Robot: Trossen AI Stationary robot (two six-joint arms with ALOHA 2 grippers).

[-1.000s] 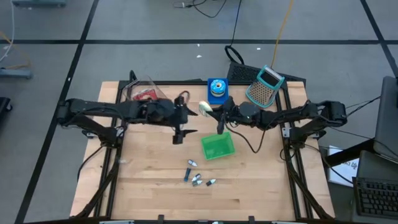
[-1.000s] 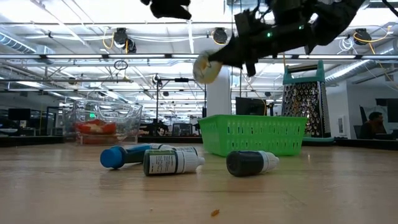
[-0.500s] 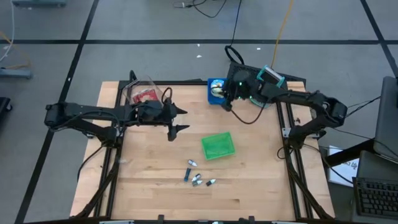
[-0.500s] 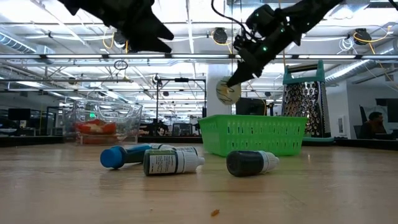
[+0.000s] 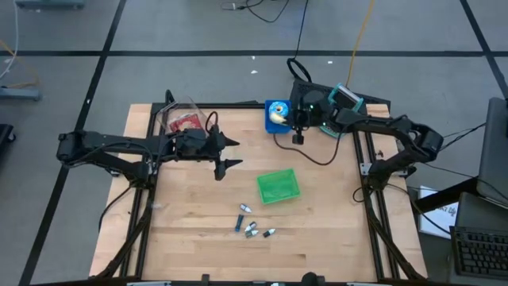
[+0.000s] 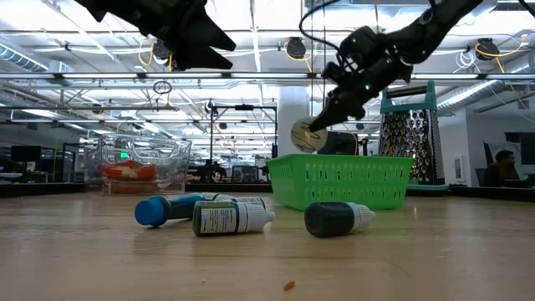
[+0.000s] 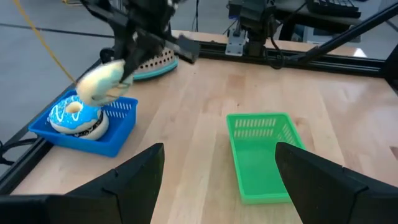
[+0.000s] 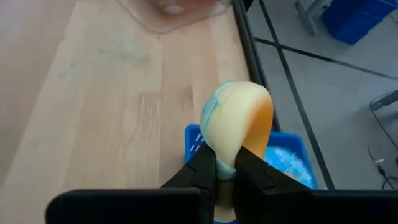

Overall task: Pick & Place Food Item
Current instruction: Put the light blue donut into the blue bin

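The food item point(image 8: 236, 124) is a pale yellow rounded piece with a bluish side. My right gripper point(image 8: 225, 160) is shut on it and holds it in the air over the blue basket point(image 7: 115, 134) at the table's far edge. In that basket lies a blue-iced doughnut point(image 7: 76, 118). The low view shows the food item point(image 6: 305, 135) below the right gripper point(image 6: 322, 119). My left gripper point(image 5: 233, 152) hangs open above the table's middle left with nothing between its fingers. My right gripper pinches the food item's lower edge point(image 8: 229, 148) between its two fingers. The fingers point(image 6: 328, 113) slant downward toward the table's far left. The piece sticks out past the fingertips, lifted clear above the blue basket.
A green basket point(image 5: 278, 187) stands at the table's middle. Several small bottles point(image 5: 250, 228) lie nearer the front edge. A glass bowl with red food point(image 5: 181, 119) sits at the far left, and a grater point(image 5: 337, 111) lies at the far right.
My right gripper has carried the food item from beside the green basket toward the table's far edge, over the blue basket, rolling as it went. My left gripper came down, drew a little toward the left and rolled, then kept still.
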